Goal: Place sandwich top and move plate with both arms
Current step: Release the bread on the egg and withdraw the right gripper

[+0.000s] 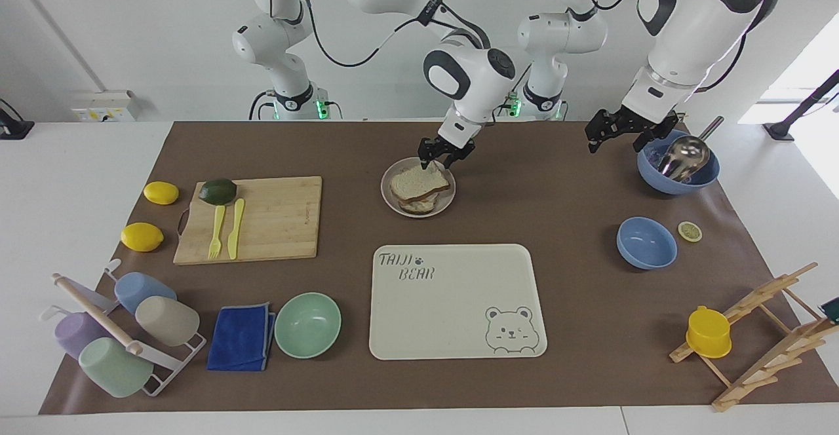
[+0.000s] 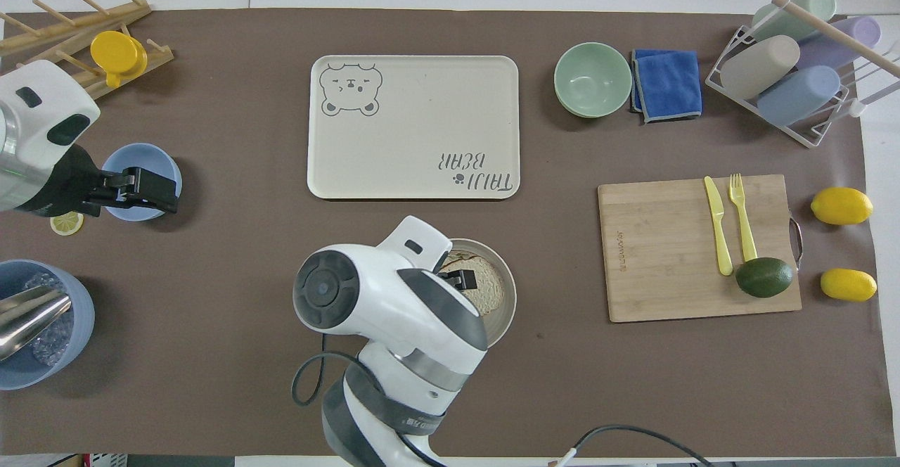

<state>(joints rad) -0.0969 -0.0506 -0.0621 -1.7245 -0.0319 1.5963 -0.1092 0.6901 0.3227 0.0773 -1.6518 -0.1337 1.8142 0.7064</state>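
Observation:
The sandwich top (image 1: 418, 181), a pale speckled slice with a brown crust, lies flat on the stacked sandwich on the round beige-grey plate (image 1: 447, 203). My right gripper (image 1: 446, 158) hovers just above the slice's edge nearest the robots, fingers open and empty. In the overhead view the right arm covers much of the plate (image 2: 508, 312); part of the slice (image 2: 490, 290) and the gripper tip (image 2: 460, 280) show. My left gripper (image 1: 619, 137) waits open in the air over the small blue bowl (image 2: 137, 164), at the left arm's end of the table.
The cream bear tray (image 1: 452, 304) lies farther from the robots than the plate. A cutting board (image 1: 275, 225) with cutlery and an avocado lies toward the right arm's end. A mint green bowl (image 1: 307, 324) and a blue bowl with a metal scoop (image 1: 678, 173) also stand here.

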